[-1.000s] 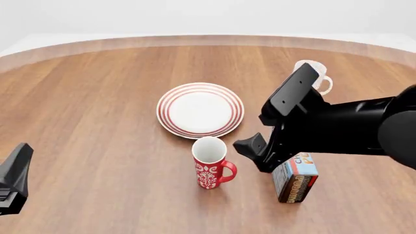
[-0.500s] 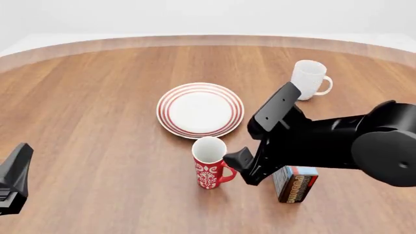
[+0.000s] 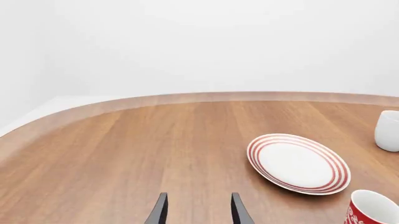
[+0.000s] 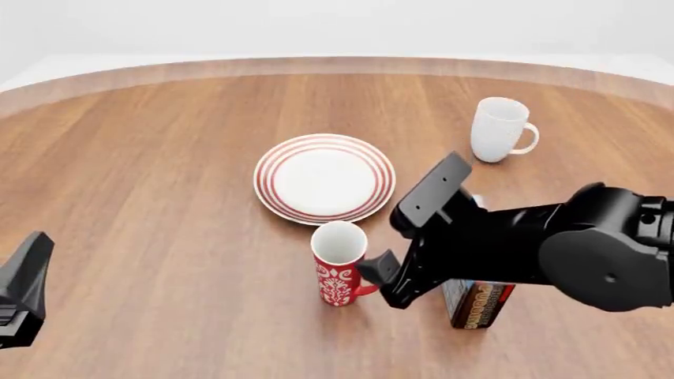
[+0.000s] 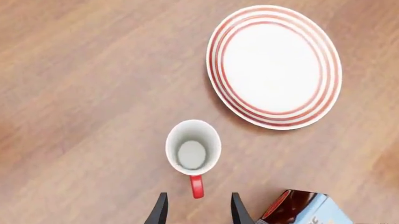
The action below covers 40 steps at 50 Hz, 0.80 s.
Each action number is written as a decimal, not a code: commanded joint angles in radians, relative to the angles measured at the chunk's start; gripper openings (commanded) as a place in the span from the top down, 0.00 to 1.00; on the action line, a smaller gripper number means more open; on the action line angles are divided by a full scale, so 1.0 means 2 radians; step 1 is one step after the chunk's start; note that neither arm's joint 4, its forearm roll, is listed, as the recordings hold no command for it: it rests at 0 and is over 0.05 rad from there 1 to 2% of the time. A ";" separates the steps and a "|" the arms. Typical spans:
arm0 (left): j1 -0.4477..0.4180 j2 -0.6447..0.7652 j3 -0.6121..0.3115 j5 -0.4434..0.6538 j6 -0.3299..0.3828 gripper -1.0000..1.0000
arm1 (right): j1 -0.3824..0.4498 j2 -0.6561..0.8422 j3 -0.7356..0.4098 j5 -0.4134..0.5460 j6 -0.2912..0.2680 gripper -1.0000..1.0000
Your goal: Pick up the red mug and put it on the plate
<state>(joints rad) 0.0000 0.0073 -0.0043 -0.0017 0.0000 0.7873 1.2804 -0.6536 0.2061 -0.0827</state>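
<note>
The red mug [image 4: 338, 273] stands upright on the table just in front of the plate [image 4: 324, 178], its handle pointing right. My right gripper [image 4: 383, 279] is open and empty, right next to the handle. In the right wrist view it looks straight down: the mug [image 5: 192, 151] shows its white inside, the handle lies just ahead of the open gripper [image 5: 197, 215], and the plate [image 5: 274, 65] is beyond. My left gripper [image 4: 24, 290] is at the left edge, open [image 3: 198, 215] and empty. The left wrist view also shows the plate [image 3: 298, 163] and the mug [image 3: 373, 210].
A plain white mug [image 4: 500, 129] stands at the back right and shows in the left wrist view [image 3: 388, 130]. A small printed box [image 4: 479, 299] stands upright right of the red mug, under my right arm, and shows in the right wrist view [image 5: 305, 210].
My right arm has moved left and down towards the red mug's handle, uncovering the white mug behind it. The left arm and the objects have not moved.
</note>
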 commanded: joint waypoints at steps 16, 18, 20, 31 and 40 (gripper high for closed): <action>0.000 0.000 0.000 0.000 0.000 0.00 | 0.005 0.044 0.021 -0.046 0.016 0.00; 0.000 0.000 0.000 0.000 0.000 0.00 | 0.005 0.048 0.021 -0.047 0.016 0.00; 0.000 0.000 0.000 0.000 0.000 0.00 | 0.006 0.051 0.020 -0.048 0.016 0.00; 0.000 0.000 0.000 0.000 0.000 0.00 | 0.011 0.064 0.020 -0.056 0.022 0.00; 0.000 0.000 0.000 0.000 0.000 0.00 | 0.012 0.077 0.015 -0.060 0.021 0.00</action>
<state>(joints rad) 0.0000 0.0073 -0.0043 -0.0017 0.0000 0.8068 1.4079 -0.6190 0.0986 -0.0443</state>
